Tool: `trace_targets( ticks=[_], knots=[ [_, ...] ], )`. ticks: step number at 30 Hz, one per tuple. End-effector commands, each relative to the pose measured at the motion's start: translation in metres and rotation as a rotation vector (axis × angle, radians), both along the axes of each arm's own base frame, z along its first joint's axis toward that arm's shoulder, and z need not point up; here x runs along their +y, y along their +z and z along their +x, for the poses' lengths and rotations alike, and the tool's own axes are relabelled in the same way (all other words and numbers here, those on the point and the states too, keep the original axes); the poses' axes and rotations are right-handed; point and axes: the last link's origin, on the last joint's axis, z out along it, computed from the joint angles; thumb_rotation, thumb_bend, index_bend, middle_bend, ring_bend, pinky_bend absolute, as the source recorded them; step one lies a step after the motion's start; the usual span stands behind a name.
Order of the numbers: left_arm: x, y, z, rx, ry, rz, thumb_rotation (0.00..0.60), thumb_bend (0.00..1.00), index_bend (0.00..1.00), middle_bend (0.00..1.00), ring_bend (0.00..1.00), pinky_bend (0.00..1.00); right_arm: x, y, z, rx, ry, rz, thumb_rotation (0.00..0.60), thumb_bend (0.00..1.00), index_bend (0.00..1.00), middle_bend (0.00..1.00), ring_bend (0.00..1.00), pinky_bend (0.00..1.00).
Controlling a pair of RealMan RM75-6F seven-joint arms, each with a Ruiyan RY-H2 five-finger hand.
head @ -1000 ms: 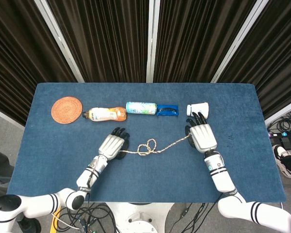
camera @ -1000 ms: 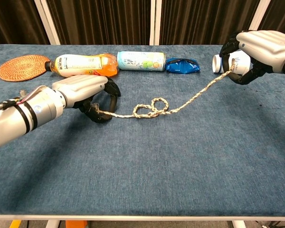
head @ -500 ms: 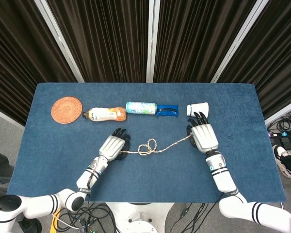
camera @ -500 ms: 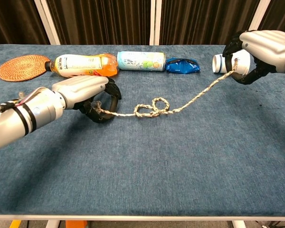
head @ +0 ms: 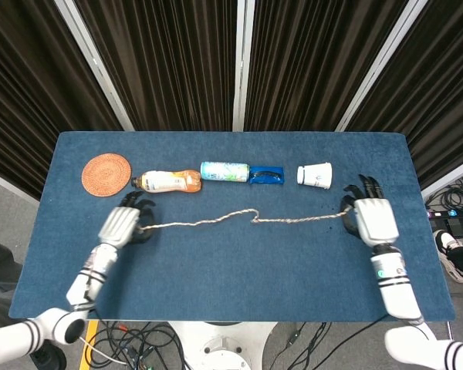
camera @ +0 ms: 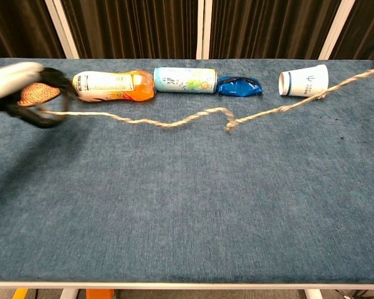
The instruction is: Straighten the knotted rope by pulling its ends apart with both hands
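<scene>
The beige rope (head: 239, 220) (camera: 174, 123) runs nearly full length across the blue table (head: 231, 270), with only a small kink near its middle (camera: 227, 118). My left hand (head: 122, 225) (camera: 25, 87) grips the rope's left end, at the left of the table below the bottle. At the right side of the table, my right hand (head: 368, 220) holds the other end; in the chest view that hand is almost wholly out of frame. The rope hangs slightly slack between the two hands.
Along the back stand a woven coaster (head: 106, 175), an orange drink bottle (head: 168, 181) lying down, a lying can (head: 224, 171), a blue packet (head: 266, 176) and a paper cup (head: 314, 175) on its side.
Both hands moved far apart, left hand to the left and right hand to the right. The loop knot in the middle has pulled out into a small kink.
</scene>
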Motion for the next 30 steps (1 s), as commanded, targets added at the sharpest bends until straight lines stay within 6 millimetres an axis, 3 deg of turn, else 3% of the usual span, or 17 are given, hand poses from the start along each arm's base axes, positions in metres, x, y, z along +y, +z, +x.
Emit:
trace_targets(
  ticks=[1,12,25,28,30],
  knots=[
    [-0.012,0.016,-0.022,0.003,0.019,0.014,0.6,0.46,0.62,0.24,0.06,0.01,0.012,0.009,-0.017,-0.009,-0.037,-0.013,0.6,0.52,0.67,0.26,0.0,0.0],
    [-0.023,0.013,-0.049,0.018,0.039,0.003,0.6,0.46,0.62,0.24,0.06,0.01,0.019,-0.002,-0.051,-0.024,-0.124,0.018,0.6,0.52,0.67,0.26,0.0,0.0],
    [-0.018,-0.004,-0.068,0.087,0.04,-0.016,0.6,0.46,0.61,0.24,0.06,0.0,0.019,-0.045,-0.073,-0.034,-0.15,0.073,0.6,0.52,0.66,0.26,0.0,0.0],
    [-0.018,-0.007,-0.071,0.104,0.042,-0.02,0.6,0.44,0.53,0.23,0.06,0.0,0.022,-0.054,-0.077,-0.039,-0.158,0.09,0.6,0.48,0.58,0.24,0.0,0.0],
    [-0.02,-0.008,-0.073,0.111,0.045,-0.022,0.6,0.39,0.42,0.21,0.06,0.0,0.024,-0.058,-0.08,-0.036,-0.161,0.1,0.6,0.43,0.45,0.22,0.0,0.0]
  ],
)
